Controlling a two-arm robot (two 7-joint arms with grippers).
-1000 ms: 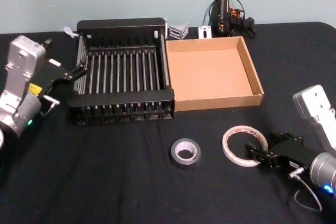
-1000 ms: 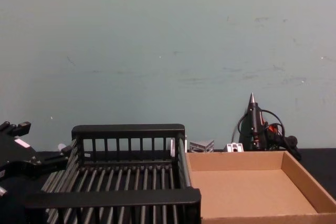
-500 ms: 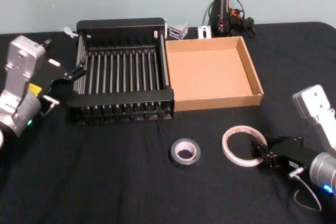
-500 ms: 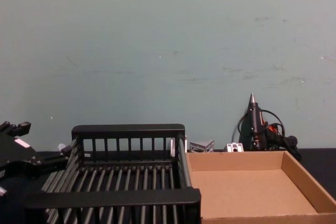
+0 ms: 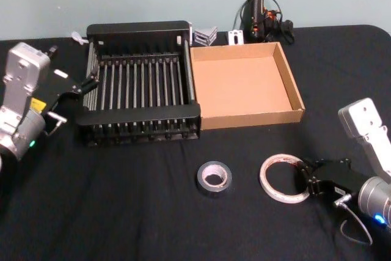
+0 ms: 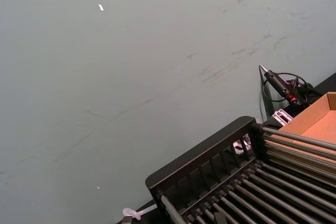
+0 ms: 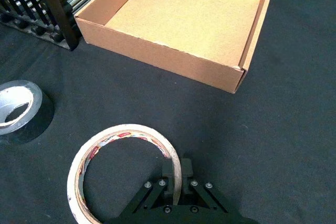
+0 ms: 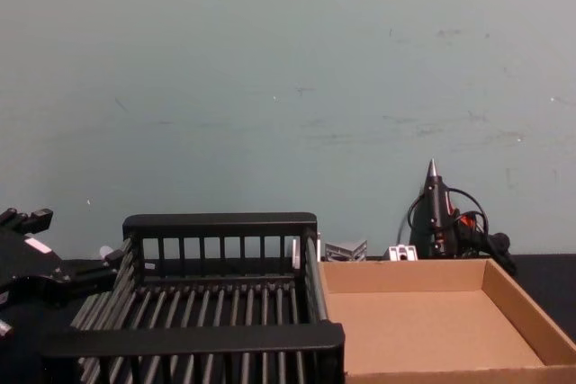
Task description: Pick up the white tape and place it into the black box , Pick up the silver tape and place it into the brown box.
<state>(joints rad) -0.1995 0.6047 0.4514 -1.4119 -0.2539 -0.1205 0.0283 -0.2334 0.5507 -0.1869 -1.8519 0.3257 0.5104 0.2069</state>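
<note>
— Since a second ago your right tool [image 5: 303,178] has drawn the white tape [image 5: 283,177] slightly toward you on the table [image 5: 122,212].

— Right wrist view: its jaws pinch the white tape's [image 7: 122,171] wall. Lift straight, then carry left to the black box [image 5: 139,115]. Left tool [image 5: 91,82] idles beside it; fingers unclear.

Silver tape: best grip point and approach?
Take the silver tape from straight above, one finger in the centre hole and one outside, pinching the wall. It lies flat on the black cloth with the hole facing up and open space all round. The right gripper is shut on the white tape next to it, so the left gripper, by the black box, is likely freer.
</note>
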